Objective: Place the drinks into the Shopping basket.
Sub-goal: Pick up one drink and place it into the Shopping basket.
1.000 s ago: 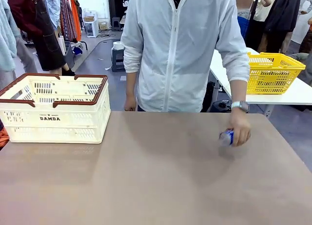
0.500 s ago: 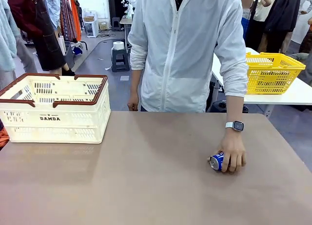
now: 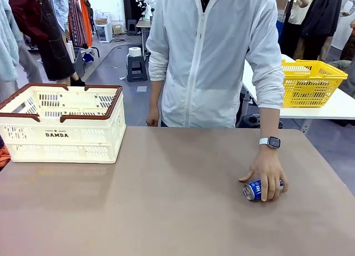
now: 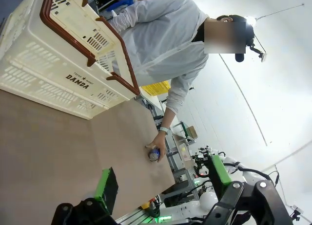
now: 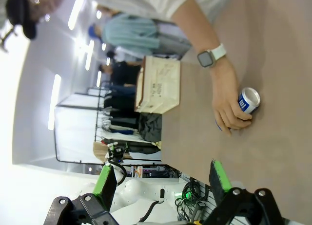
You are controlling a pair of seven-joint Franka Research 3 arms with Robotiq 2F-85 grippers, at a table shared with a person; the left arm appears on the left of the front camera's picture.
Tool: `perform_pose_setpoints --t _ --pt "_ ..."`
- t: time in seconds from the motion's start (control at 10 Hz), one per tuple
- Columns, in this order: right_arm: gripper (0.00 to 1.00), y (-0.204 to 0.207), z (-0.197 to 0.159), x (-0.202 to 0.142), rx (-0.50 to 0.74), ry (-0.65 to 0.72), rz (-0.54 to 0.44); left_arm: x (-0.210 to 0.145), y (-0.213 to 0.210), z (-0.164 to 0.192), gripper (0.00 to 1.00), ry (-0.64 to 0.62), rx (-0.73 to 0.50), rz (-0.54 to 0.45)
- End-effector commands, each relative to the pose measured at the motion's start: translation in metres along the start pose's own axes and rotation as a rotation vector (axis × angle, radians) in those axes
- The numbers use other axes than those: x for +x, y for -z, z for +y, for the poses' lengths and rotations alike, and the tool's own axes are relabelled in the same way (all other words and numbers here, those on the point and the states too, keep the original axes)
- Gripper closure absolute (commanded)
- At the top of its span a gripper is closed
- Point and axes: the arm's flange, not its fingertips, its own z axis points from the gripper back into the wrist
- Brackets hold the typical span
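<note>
Front view: person's hand (image 3: 270, 172) grips a blue-and-white can (image 3: 252, 190) lying on the table (image 3: 166, 206), well apart from the Shopping basket (image 3: 61, 135); left gripper (image 4: 162, 175) and right gripper (image 5: 162, 172) gape wide, empty

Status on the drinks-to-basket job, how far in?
Done: nothing seen in the basket, though its floor is hidden. In hand: a person's hand rests on a blue can lying on the table, well apart from the basket. Left: left gripper and right gripper stand open, empty; the can needs picking and placing.
</note>
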Motion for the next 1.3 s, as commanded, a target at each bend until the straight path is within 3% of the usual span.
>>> perform_pose_setpoints --t 0.0,0.5,0.8,1.0,1.1,1.2 --pt "0.00 -0.001 0.003 0.002 0.014 0.001 -0.004 0.001 -0.001 -0.001 0.00 0.021 -0.019 -0.010" --pt "0.00 0.000 0.000 0.000 0.000 0.000 0.000 0.001 -0.001 -0.001 0.00 0.021 -0.019 -0.010" --pt "0.00 0.079 0.028 0.023 -0.229 -0.171 0.247 0.001 -0.001 -0.001 0.00 0.021 -0.019 -0.010" --pt "0.00 0.149 0.038 0.019 -0.369 -0.262 0.440 0.001 -0.001 -0.001 0.00 0.021 -0.019 -0.010" --pt "0.00 0.151 0.038 0.022 -0.356 -0.270 0.493 0.001 -0.001 -0.001 0.00 0.021 -0.019 -0.010" --pt "0.00 0.111 0.036 0.034 -0.290 -0.229 0.346 0.001 -0.001 -0.001 0.00 0.021 -0.019 -0.010"
